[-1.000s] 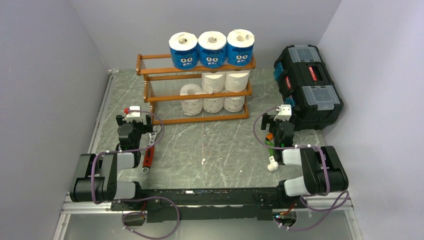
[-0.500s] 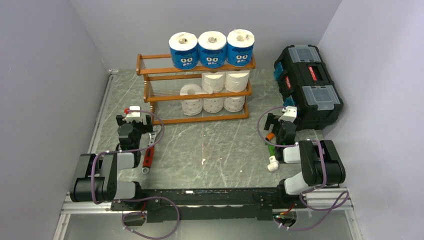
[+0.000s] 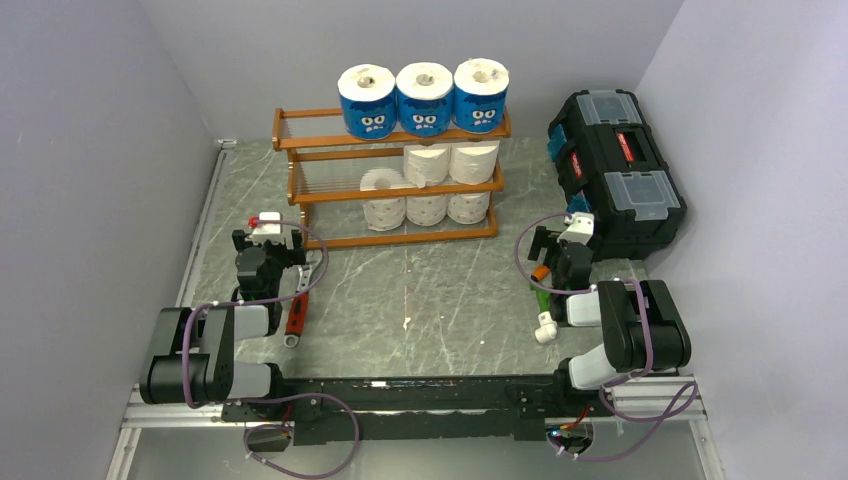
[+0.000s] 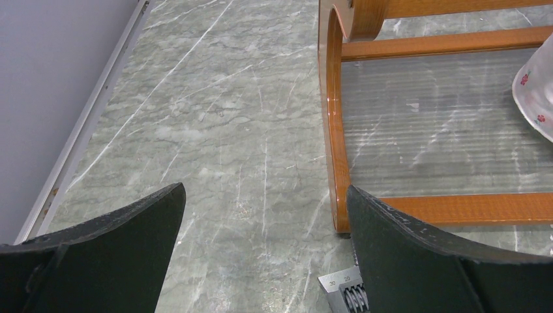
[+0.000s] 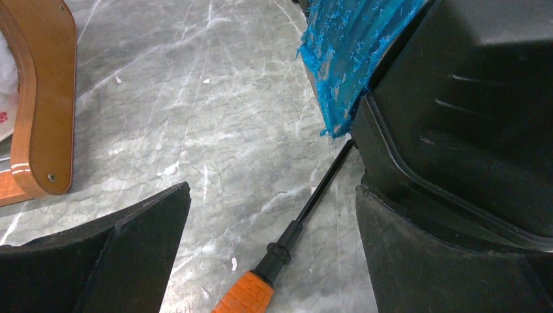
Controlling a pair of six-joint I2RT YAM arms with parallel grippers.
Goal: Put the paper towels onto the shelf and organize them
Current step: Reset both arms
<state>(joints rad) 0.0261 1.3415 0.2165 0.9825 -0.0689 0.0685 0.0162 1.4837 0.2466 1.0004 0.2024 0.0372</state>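
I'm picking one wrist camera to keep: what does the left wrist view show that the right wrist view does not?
Only the left wrist view shows the slatted bottom tier of the orange-brown wooden shelf, a metal wrench head and the grey side wall. Only the right wrist view shows the orange-handled screwdriver, the black plastic toolbox and its scuffed blue part. Both share the grey-green marble table, a curved shelf end, a sliver of white paper roll, and open, empty jaws: the left gripper and right gripper.

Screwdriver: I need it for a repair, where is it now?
The screwdriver lies on the table's right side, below the open right gripper, its shaft pointing at the black toolbox.
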